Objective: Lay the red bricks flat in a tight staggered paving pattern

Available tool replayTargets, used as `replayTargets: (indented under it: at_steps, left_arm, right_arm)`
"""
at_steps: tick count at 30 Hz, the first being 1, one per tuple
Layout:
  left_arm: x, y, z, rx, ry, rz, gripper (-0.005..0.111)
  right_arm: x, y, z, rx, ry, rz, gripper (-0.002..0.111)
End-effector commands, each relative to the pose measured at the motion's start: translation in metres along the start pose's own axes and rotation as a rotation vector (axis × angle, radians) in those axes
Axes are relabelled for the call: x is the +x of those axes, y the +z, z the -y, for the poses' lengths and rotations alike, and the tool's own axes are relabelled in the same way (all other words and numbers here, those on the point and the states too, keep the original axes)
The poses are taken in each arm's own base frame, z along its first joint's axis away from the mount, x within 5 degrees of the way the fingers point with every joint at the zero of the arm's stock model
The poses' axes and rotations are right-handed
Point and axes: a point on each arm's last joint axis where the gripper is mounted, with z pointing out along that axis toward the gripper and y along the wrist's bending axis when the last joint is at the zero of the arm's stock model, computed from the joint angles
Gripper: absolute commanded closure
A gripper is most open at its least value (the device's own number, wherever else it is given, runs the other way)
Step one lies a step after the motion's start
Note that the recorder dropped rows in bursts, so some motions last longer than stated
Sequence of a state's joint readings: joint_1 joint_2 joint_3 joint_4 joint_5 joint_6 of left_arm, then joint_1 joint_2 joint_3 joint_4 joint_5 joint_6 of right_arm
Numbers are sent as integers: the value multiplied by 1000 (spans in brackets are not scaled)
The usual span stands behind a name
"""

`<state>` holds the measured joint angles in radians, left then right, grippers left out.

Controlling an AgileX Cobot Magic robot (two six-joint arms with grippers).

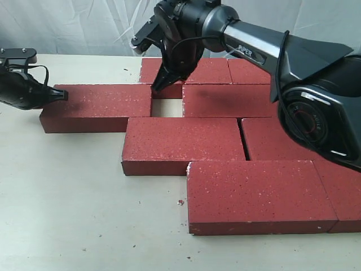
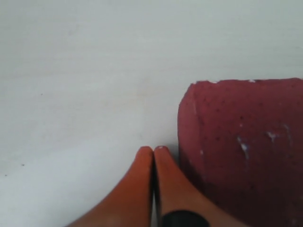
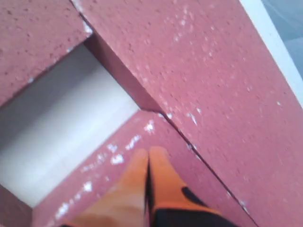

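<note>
The right tool (image 1: 158,87), fingers pressed together and holding nothing, has its tip at the far edge of the bare gap (image 1: 167,107) in the red bricks (image 1: 183,144); the left tool (image 1: 61,95), likewise pinched and empty, sits at the left end of the left-hand brick (image 1: 96,104) on the surface (image 1: 67,197). A push there, near a corner, could swing that brick askew or jam it against the right tool.

Eight red bricks (image 1: 183,141) visible, two grippers (image 1: 64,95)
</note>
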<state>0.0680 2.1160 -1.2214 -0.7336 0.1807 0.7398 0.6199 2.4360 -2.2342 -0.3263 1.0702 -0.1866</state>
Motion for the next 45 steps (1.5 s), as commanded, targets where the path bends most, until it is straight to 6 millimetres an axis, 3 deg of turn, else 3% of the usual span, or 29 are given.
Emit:
replayTargets:
  at_steps: [1, 9, 14, 17, 23, 28, 34, 45]
  left_arm:
    - [-4, -2, 11, 13, 17, 14, 107]
    - [-4, -1, 18, 22, 23, 16, 107]
    - [-4, -1, 28, 29, 43, 23, 107]
    - [-3, 0, 36, 40, 56, 21, 107]
    - [-3, 0, 46, 53, 79, 22, 107]
    - [-1, 1, 59, 72, 98, 18, 107]
    - [1, 1, 82, 95, 152, 26, 107]
    - [1, 1, 85, 89, 219, 30, 107]
  right_arm:
    - [12, -20, 15, 60, -3, -123, 109]
    - [33, -34, 44, 39, 97, -144, 109]
    - [80, -53, 57, 18, 162, -248, 109]
    - [108, -67, 56, -7, 181, -195, 109]
    - [140, -90, 54, 34, 291, 12, 109]
    - [169, -74, 24, 14, 235, 172, 109]
    - [166, -72, 23, 37, 202, 264, 109]
    - [165, -72, 23, 33, 211, 268, 109]
